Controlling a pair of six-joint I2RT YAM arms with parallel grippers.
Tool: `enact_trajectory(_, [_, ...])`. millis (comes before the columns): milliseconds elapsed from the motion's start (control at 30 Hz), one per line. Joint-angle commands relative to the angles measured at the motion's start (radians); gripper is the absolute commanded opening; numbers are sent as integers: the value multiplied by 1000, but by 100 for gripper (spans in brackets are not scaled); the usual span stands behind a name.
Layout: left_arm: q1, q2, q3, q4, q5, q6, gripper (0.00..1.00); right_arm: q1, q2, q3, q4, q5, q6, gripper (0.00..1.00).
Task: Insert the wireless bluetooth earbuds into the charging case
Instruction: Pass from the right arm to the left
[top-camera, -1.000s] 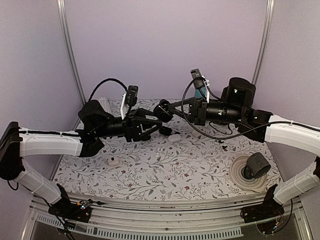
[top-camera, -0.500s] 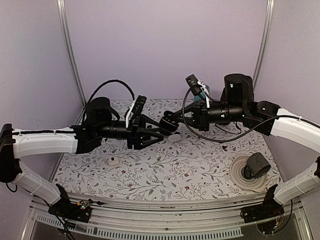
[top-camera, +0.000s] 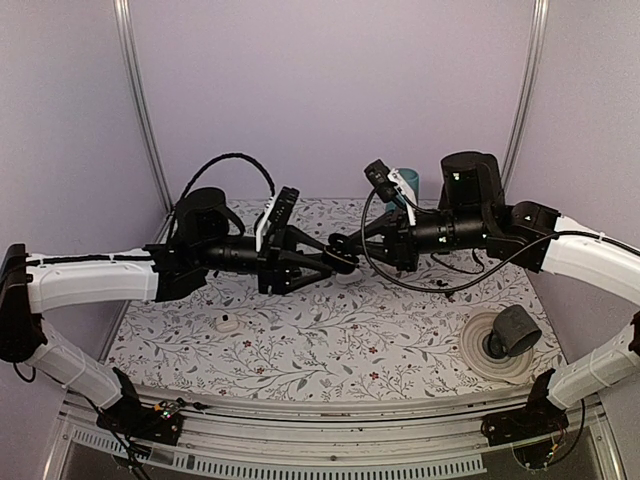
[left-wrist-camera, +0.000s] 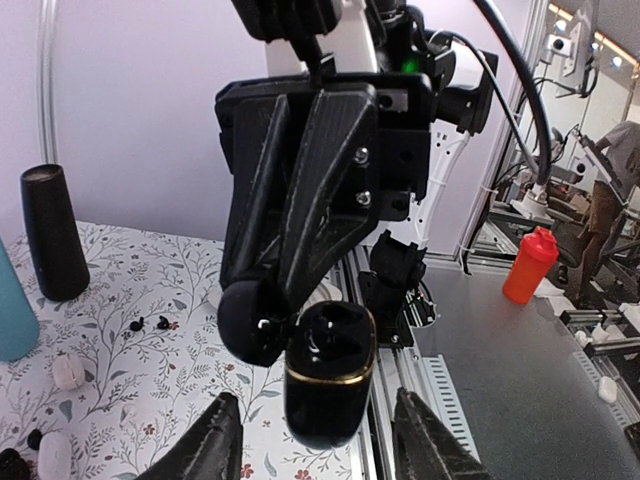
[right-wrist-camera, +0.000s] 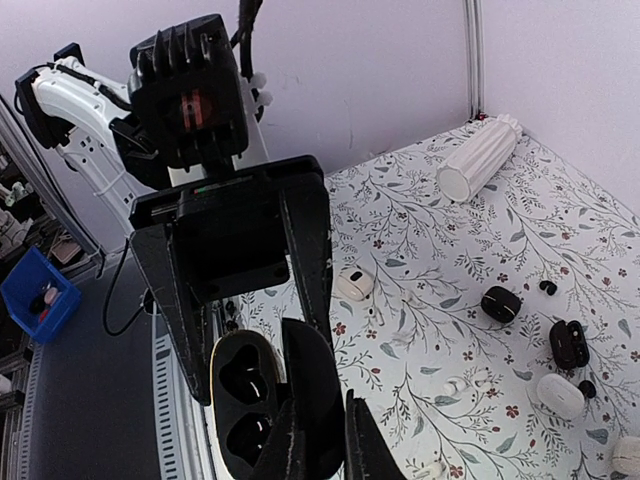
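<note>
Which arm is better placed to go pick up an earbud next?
Left. The left gripper is open and empty, fingers either side of the black charging case. The right gripper is shut on that case, holding it open with both wells empty, so it is busy.

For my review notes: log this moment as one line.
right tool: shut on open black case | left tool: open, facing case | wells: look empty | midair
</note>
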Motion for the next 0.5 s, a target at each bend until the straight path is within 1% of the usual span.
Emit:
enact_trajectory(0, [-8,19,33,-5,24,9,49,15,16,43,-14,21,-29,4])
enact_trajectory(300, [-8,28,36,-17,44,14,39,15,23,51,-16,26,-30,4])
enact_trajectory(467, [-8,31,36,-14,53,12,25,15,31,52,-20,22,-27,4])
